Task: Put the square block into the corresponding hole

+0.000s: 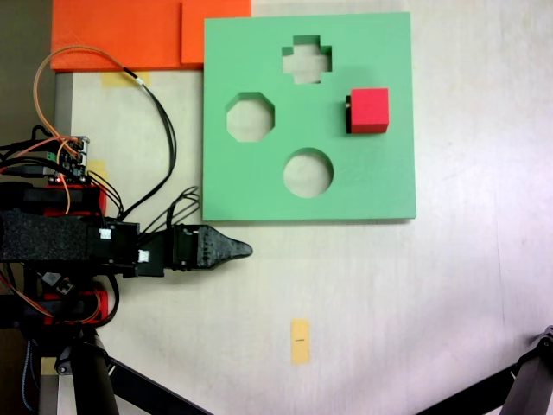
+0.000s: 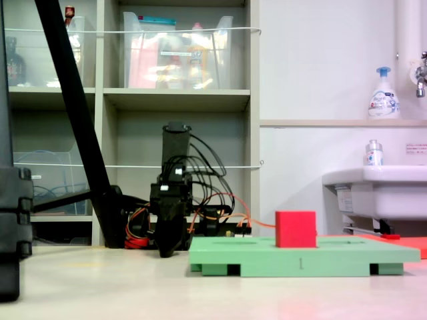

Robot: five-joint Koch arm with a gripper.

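Currently I log: cube (image 1: 370, 110) only partly in the square hole (image 1: 348, 112) of the board (image 1: 380, 181), well beyond my gripper (image 1: 245, 250); jaws together, empty.

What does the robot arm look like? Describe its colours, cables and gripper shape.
The arm is mostly black, with red parts at its base. Orange and black cables loop around it, and a small circuit board sits beside it. The gripper is black and tapers to a point.

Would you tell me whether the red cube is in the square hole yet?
Only partly: the red cube sits upright in the green board, still protruding above it.
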